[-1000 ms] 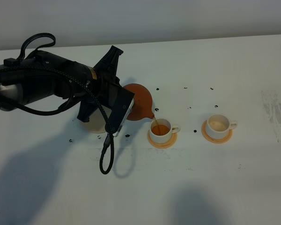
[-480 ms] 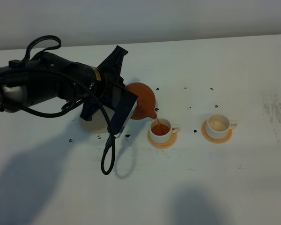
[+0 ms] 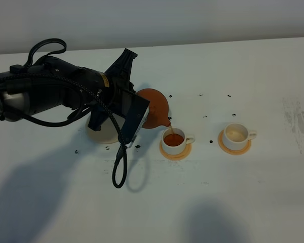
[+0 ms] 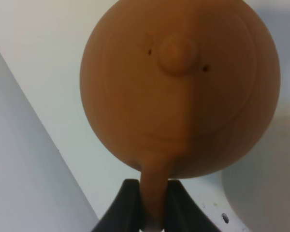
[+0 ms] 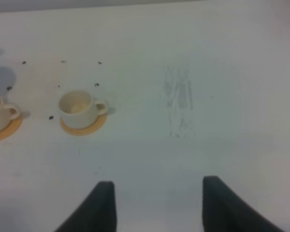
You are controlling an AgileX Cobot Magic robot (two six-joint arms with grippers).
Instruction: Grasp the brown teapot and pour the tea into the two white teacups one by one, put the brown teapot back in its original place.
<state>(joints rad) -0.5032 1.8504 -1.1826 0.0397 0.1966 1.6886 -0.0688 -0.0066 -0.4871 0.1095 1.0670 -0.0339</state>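
Much of teapot (image 3: 155, 106) behind left gripper (image 4: 152, 205).

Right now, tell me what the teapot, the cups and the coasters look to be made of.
The brown teapot: matte reddish-brown, no glare, turned rings round the lid; probably unglazed clay. The white teacups: smooth, plain white; likely glazed ceramic. The orange coasters: flat, dull discs; cannot tell, perhaps cork or wood.

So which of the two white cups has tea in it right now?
The left cup in the high view, directly under the spout of the brown teapot: it holds amber tea. The right cup shows only a pale inside.
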